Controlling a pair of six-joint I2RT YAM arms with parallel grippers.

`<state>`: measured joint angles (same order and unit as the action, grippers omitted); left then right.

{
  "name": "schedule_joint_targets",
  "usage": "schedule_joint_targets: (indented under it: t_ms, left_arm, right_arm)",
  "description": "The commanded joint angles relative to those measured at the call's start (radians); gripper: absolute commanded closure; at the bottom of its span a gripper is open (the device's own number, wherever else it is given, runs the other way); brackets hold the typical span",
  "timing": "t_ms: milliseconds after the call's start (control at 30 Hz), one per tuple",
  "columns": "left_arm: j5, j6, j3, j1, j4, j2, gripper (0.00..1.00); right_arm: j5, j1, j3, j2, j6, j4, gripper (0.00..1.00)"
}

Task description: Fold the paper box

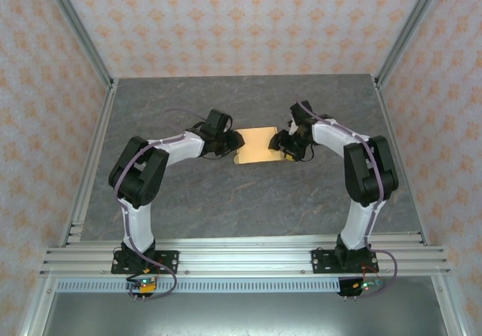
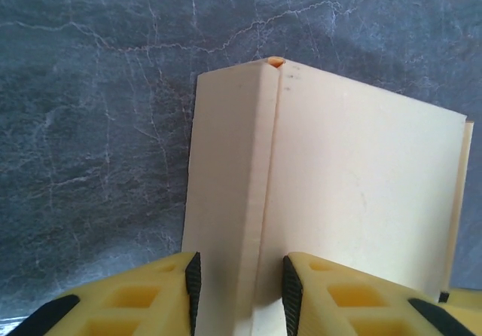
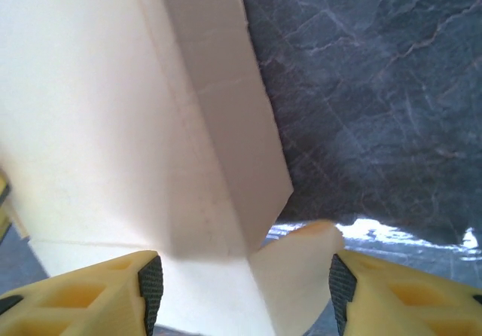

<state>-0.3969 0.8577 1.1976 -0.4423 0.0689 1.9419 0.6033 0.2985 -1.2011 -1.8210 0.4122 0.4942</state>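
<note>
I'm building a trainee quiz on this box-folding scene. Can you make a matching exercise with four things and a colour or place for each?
1 paper box; 2 left end effector; 3 right end effector; 4 table
A grey marbled; B astride the box's raised crease; C pale tan; D beside a rounded tab
Pairs: 1-C, 2-B, 3-D, 4-A

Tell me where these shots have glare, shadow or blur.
Top external: even, soft light, all sharp, the box reads plainly. Left wrist: box crisp, its left flap shaded beside the fold; the yellow fingers at the bottom are slightly soft. Right wrist: a white glare streak on the table, the box's left face washed out, a shadow under its flap, and the near tab blurred.
</note>
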Motion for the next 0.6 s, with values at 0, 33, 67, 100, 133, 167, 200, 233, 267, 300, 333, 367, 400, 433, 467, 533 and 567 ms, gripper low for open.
schedule_joint_targets:
  t_ms: [0,33,67,100,133,167,200,233,267,300,333,367,400,433,467,533,567]
  left_arm:
    - [-0.009,0.080,-0.044,0.018,0.037,0.017,0.65]
    - [-0.014,0.089,-0.042,0.022,0.044,0.017,0.66]
    - [-0.025,0.094,-0.038,0.025,0.050,0.019,0.66]
    - [-0.034,0.093,-0.034,0.026,0.054,0.021,0.66]
    - [-0.040,0.090,-0.028,0.031,0.066,0.023,0.66]
    - [-0.043,0.084,-0.024,0.032,0.075,0.024,0.66]
    - [-0.041,0.079,-0.021,0.032,0.081,0.024,0.66]
    - [-0.039,0.074,-0.018,0.033,0.088,0.026,0.66]
    - [-0.046,0.070,-0.014,0.034,0.095,0.028,0.66]
    - [-0.052,0.063,-0.008,0.035,0.099,0.030,0.66]
    - [-0.054,0.056,-0.002,0.037,0.105,0.030,0.66]
    - [-0.052,0.048,0.000,0.038,0.113,0.029,0.66]
    - [-0.048,0.041,0.003,0.039,0.119,0.028,0.66]
    - [-0.045,0.036,0.007,0.039,0.126,0.028,0.66]
    - [-0.044,0.032,0.012,0.042,0.134,0.029,0.66]
    - [-0.049,0.019,0.024,0.045,0.150,0.037,0.65]
    - [-0.051,0.012,0.033,0.047,0.160,0.041,0.65]
  right_arm:
    - [0.002,0.000,0.073,0.121,0.078,-0.155,0.38]
    - [-0.019,0.000,0.083,0.135,0.072,-0.159,0.38]
    - [-0.034,0.001,0.087,0.141,0.058,-0.158,0.39]
    - [-0.043,0.001,0.089,0.140,0.043,-0.158,0.40]
    - [-0.049,0.001,0.086,0.130,0.025,-0.153,0.41]
    - [-0.057,0.001,0.075,0.113,0.005,-0.134,0.42]
    - [-0.056,0.001,0.064,0.099,-0.012,-0.118,0.43]
    - [-0.054,0.002,0.056,0.083,-0.026,-0.108,0.43]
    - [-0.054,0.001,0.052,0.071,-0.034,-0.105,0.43]
    - [-0.053,0.001,0.050,0.061,-0.037,-0.105,0.43]
    - [-0.054,0.001,0.045,0.049,-0.040,-0.103,0.44]
    - [-0.053,0.002,0.040,0.036,-0.041,-0.102,0.44]
    - [-0.047,0.001,0.036,0.026,-0.042,-0.100,0.44]
    - [-0.036,0.002,0.032,0.016,-0.041,-0.100,0.44]
    - [-0.024,0.003,0.029,0.007,-0.037,-0.103,0.44]
    - [0.000,0.006,0.027,-0.008,-0.028,-0.112,0.44]
    - [0.010,0.006,0.026,-0.013,-0.024,-0.121,0.46]
